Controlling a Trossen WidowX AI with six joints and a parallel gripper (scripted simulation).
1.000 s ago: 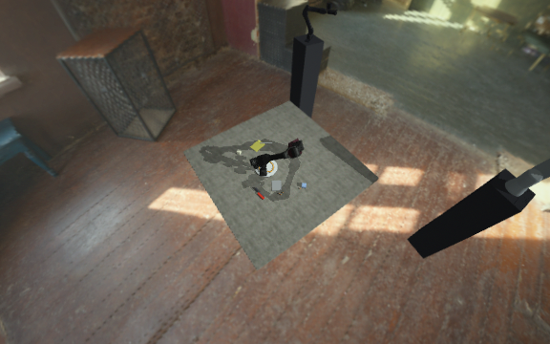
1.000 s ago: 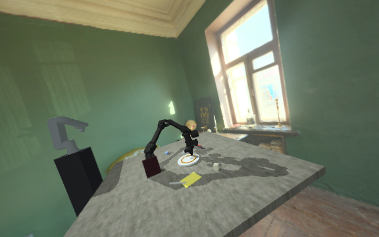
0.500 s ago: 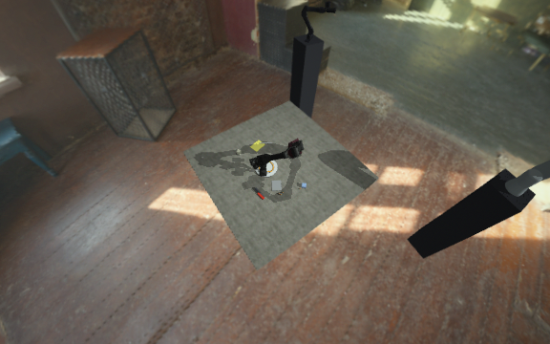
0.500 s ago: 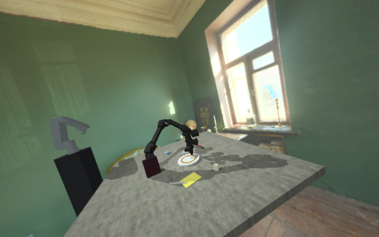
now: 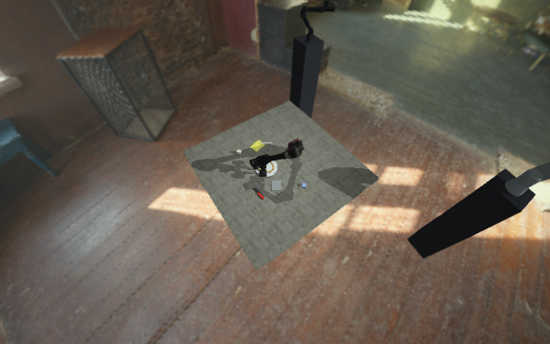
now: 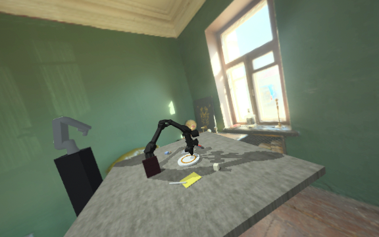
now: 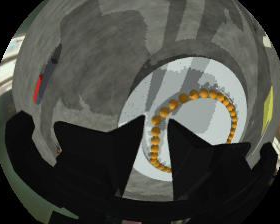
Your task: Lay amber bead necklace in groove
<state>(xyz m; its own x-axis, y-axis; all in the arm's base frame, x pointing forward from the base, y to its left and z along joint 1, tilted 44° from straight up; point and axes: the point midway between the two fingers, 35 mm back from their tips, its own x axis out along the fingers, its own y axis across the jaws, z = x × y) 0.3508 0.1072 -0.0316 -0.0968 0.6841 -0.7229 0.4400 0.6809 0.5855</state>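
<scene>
The amber bead necklace (image 7: 204, 93) (image 6: 188, 162) lies as a rounded loop on the white round bead board (image 7: 203, 122) (image 6: 179, 162). In the wrist view its lower right part is hidden behind the right finger. Grey arcs of the groove show just outside the beads at the left and upper left; whether every bead sits in it I cannot tell. My gripper (image 7: 156, 120) (image 6: 191, 155) points down over the left part of the loop, fingers a little apart. Beads show in the gap between the fingertips, and none looks gripped.
A red and dark pen-like thing (image 7: 46, 80) (image 5: 259, 193) lies beyond the board. A yellow sheet (image 6: 190, 180) (image 5: 257, 145) with a thin white stick (image 6: 176, 183), a pale cube (image 6: 216, 166), a grey square (image 5: 276, 185) and a small blue thing (image 5: 304, 185) (image 6: 167, 153) are around it.
</scene>
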